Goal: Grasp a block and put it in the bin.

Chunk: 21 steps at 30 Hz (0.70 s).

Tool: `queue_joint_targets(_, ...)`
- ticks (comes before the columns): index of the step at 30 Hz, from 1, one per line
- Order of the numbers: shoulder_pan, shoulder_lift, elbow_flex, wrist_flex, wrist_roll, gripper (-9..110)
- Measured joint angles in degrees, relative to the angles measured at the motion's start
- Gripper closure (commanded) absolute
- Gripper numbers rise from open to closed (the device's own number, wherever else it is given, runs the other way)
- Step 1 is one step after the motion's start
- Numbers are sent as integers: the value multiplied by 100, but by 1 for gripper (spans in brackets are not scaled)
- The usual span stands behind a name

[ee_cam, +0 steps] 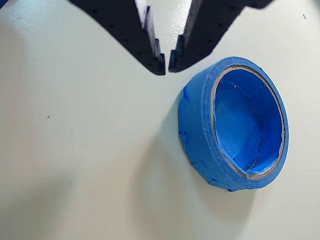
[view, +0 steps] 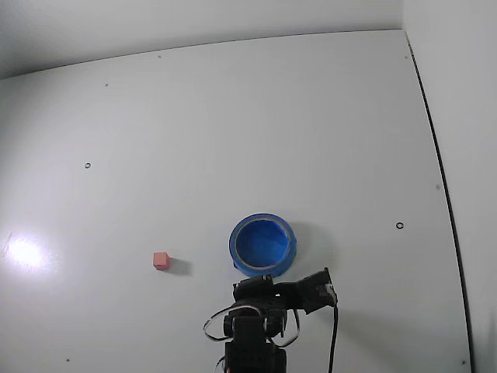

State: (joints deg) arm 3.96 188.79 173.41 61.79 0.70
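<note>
The bin (ee_cam: 240, 125) is a round bright-blue bowl with a thick rim; it fills the right of the wrist view and is empty. My gripper (ee_cam: 166, 65) enters from the top edge, its black fingertips nearly touching, with nothing between them. It hangs just left of the bin's rim. In the fixed view the bin (view: 262, 243) sits just above my folded arm (view: 268, 307). The block (view: 161, 260), a tiny pink-red cube, lies on the table to the left of the bin, apart from it. The block is out of the wrist view.
The table (view: 233, 124) is a plain white surface with a few small dark screw holes. A black cable (view: 334, 334) hangs beside the arm's base at the bottom. A glare spot (view: 23, 252) lies at the left edge.
</note>
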Motion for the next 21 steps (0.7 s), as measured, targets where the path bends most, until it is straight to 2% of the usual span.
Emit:
queue_joint_targets(4, 0, 0, 0, 0, -536, 95)
queue_joint_targets(10, -105, -97, -176, 0, -2707, 85)
queue_joint_targets(14, -633, -316, -896, 35, -3981, 83)
queue_joint_targets(17, -1125, -782, -1512, 35, -4377, 83)
queue_joint_targets(21, -1740, -1617, -2232, 35, -4333, 83)
